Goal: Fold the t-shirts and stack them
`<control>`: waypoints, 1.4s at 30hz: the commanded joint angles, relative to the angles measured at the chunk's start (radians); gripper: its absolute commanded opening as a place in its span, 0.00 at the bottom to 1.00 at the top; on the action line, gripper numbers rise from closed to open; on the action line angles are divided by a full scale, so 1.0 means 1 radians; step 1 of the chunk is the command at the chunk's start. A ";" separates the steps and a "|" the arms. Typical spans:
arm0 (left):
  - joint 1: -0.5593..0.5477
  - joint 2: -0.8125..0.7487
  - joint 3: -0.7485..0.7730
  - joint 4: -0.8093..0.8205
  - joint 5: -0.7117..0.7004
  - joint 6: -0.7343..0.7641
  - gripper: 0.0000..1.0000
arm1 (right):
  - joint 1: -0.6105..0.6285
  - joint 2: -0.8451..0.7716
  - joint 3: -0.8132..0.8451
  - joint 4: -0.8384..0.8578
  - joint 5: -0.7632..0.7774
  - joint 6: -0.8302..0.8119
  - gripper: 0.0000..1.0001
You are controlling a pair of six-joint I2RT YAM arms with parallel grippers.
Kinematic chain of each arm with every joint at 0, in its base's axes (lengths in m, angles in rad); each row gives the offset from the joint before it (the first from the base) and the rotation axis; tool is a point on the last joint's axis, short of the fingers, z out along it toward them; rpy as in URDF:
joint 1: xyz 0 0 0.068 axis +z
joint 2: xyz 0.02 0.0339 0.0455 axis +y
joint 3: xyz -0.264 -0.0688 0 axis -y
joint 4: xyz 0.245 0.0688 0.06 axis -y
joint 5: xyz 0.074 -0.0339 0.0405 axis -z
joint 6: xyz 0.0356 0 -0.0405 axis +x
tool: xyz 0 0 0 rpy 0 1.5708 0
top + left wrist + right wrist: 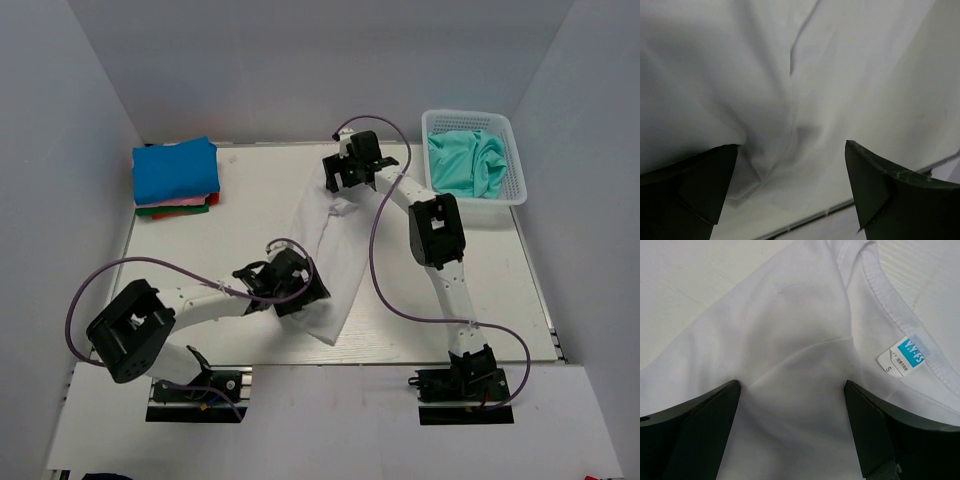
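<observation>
A white t-shirt (335,260) lies on the table as a long narrow strip running from the far middle toward the near edge. My left gripper (295,285) is over its near end, open, its dark fingers wide apart above rumpled white cloth (790,75). My right gripper (345,180) is over the far end, also open, straddling the cloth (790,340) beside the collar and its size label (902,357). Neither holds anything. Folded t-shirts are stacked at the back left, a blue one (175,168) on top of pink (185,202) and darker ones. A teal t-shirt (465,160) is bunched in the basket.
The white lattice basket (515,150) stands at the back right corner. White walls close in the table on three sides. The table's near edge (815,215) shows just past the shirt's hem in the left wrist view. Purple cables loop over both arms.
</observation>
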 commanded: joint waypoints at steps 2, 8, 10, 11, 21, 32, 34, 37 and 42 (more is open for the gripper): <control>-0.154 -0.020 -0.077 -0.300 0.020 -0.179 1.00 | 0.015 -0.017 0.023 0.002 -0.089 -0.028 0.90; -0.359 0.057 0.187 -0.573 -0.150 -0.182 1.00 | 0.029 -0.098 0.067 0.025 -0.096 -0.014 0.90; -0.418 0.100 0.275 -0.649 -0.223 -0.132 1.00 | 0.036 -0.135 0.086 0.011 -0.087 -0.019 0.90; -0.432 0.116 0.338 -0.699 -0.264 -0.121 1.00 | 0.038 -0.150 0.083 0.008 -0.072 -0.010 0.90; -0.394 -0.141 0.343 -0.659 -0.578 -0.062 1.00 | 0.049 -0.347 -0.228 -0.133 0.036 0.228 0.90; 0.029 -0.208 0.277 -0.355 -0.505 0.301 1.00 | 0.078 -0.283 -0.307 -0.226 0.125 0.328 0.90; 0.124 -0.188 0.277 -0.283 -0.412 0.357 1.00 | 0.078 -0.247 -0.276 -0.257 0.166 0.329 0.90; 0.241 -0.102 0.321 -0.273 -0.281 0.430 1.00 | 0.075 -0.181 -0.215 -0.308 0.204 0.325 0.90; 0.327 0.025 0.366 -0.241 -0.062 0.522 1.00 | 0.067 -0.041 -0.055 -0.343 0.232 0.299 0.90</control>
